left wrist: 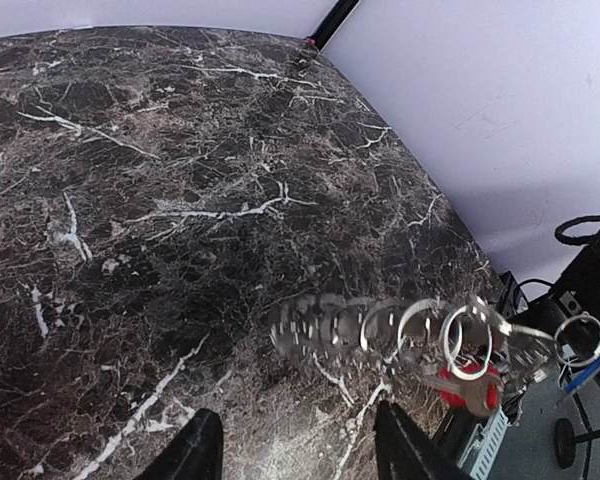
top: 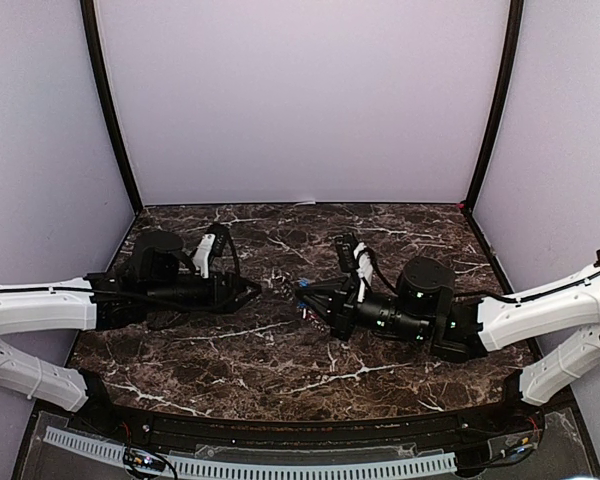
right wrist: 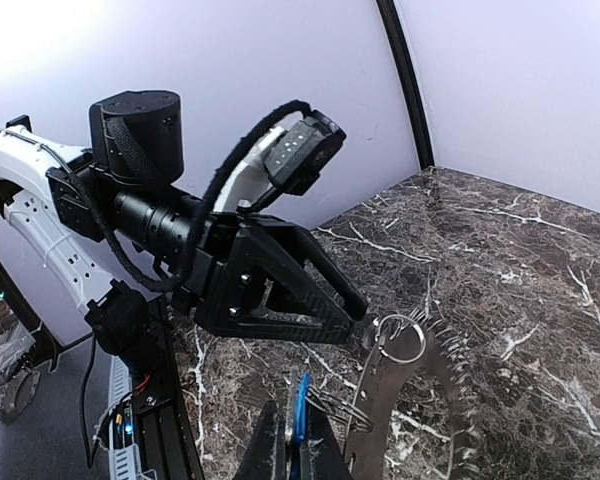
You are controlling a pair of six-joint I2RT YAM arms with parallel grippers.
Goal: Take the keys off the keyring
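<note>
- Surface [top: 240, 350]: dark marble. Both arms meet over its middle, and nothing of the task lies on it.
- Left hand [left wrist: 298, 432]: fingers wide, nothing between them. Its tip is just beside the ring cluster.
- Right hand [right wrist: 298, 450]: clamped narrow on the blue key [right wrist: 300, 410], so it carries the whole bunch.
- Keyring [right wrist: 455, 390]: toothed, hanging in the air between the hands. It's blurred in the left wrist view, so probably swinging.
- Red key [left wrist: 470, 385]: dangles just below the right fingertips. Neither key is off yet.
- Risks:
  - All the weight hangs on one thin key head; a swing or tug could slip it out and drop the bunch.
  - The left hand may close on air or the wrong loop while the target moves.
  - The teeth could snag a finger and twist the grip.
</note>
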